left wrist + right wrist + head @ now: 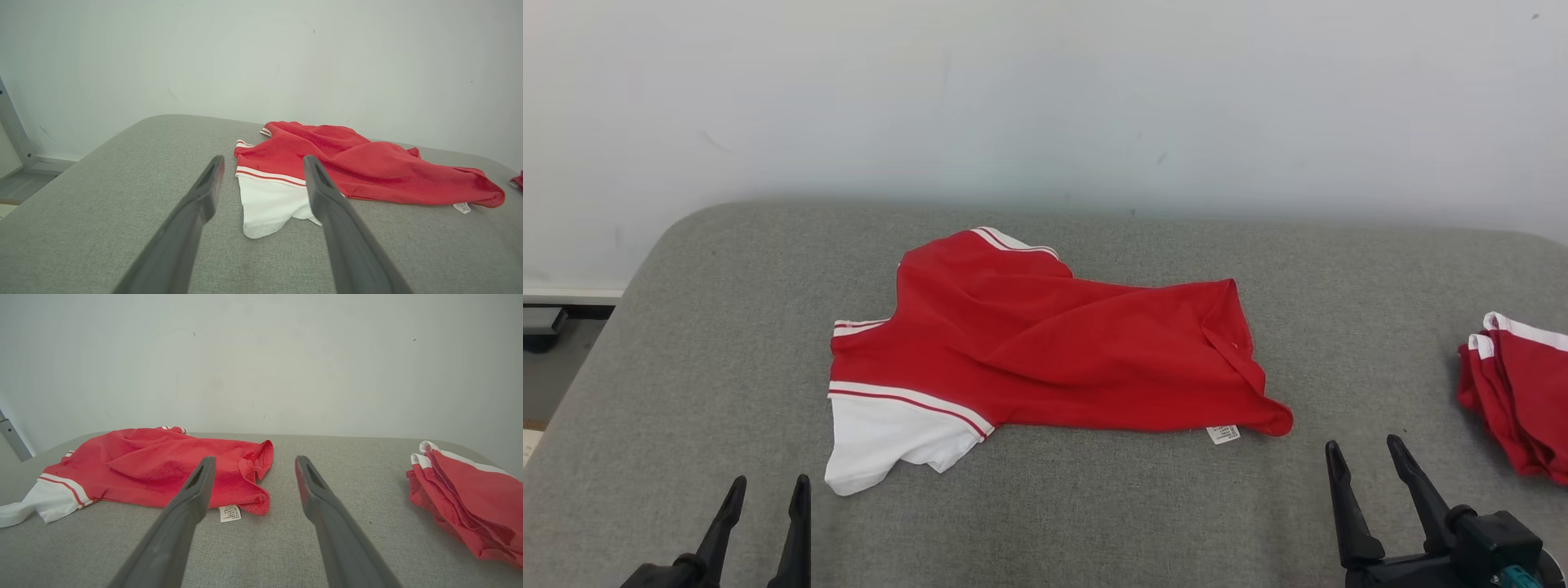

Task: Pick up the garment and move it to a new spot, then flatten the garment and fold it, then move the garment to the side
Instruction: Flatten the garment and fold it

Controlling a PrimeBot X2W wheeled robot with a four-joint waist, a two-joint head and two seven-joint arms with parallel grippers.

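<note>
A red garment (1045, 343) with white sleeves and striped trim lies crumpled in the middle of the grey table (686, 367). One white sleeve (882, 437) points toward me at its left end, and a small white label (1223, 434) sticks out at its right hem. My left gripper (765, 488) is open at the near left, just short of the white sleeve (269, 204). At the near right, my right gripper (1364, 453) is open, close to the hem and label (230, 513). Neither gripper touches the garment (367, 167) (163, 465).
A pile of folded red and white garments (1515, 392) (466, 490) rests at the table's right edge. A pale wall (1045, 98) stands behind the table. The floor and a metal frame (16, 134) show past the table's left edge.
</note>
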